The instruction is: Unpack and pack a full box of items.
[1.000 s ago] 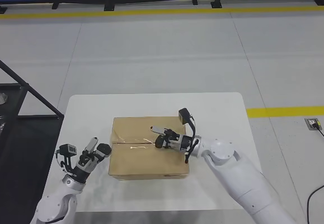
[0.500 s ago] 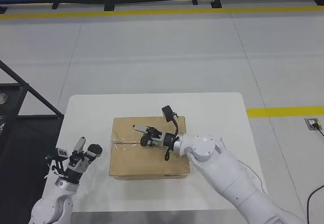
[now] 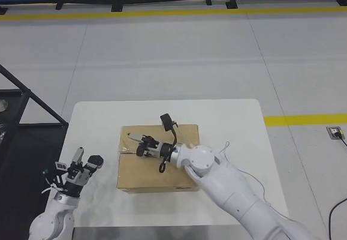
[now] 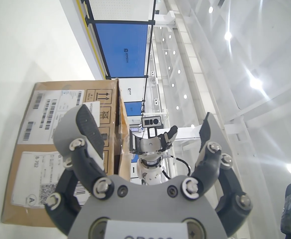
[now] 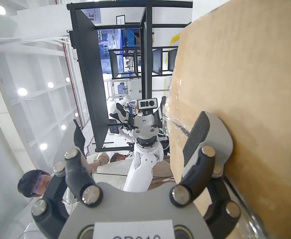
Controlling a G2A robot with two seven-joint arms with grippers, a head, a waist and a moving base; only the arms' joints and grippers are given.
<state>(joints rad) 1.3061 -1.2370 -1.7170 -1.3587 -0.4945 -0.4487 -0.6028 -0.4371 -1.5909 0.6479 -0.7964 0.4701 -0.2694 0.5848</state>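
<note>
A closed brown cardboard box [image 3: 158, 165] stands in the middle of the white table [image 3: 233, 120], with clear tape [image 3: 130, 153] along its top seam. My right gripper [image 3: 138, 144] lies over the box top near its left end, open, one pad [image 5: 196, 130] resting on the cardboard [image 5: 247, 75] beside the tape [image 5: 177, 125]. My left gripper [image 3: 84, 163] hovers open off the box's left side, near the table's left edge. Its wrist view shows the labelled side of the box [image 4: 60, 87] beyond the spread fingers [image 4: 90, 128], with nothing between them.
A black metal frame [image 3: 17, 108] with dark shelf panels stands just left of the table. Bare table runs around the box on all sides, widest on the right. A cable and floor socket [image 3: 335, 132] lie far right.
My right gripper has slid leftward across the box top along the taped seam. My left gripper has drawn away from the box toward the table's left edge.
</note>
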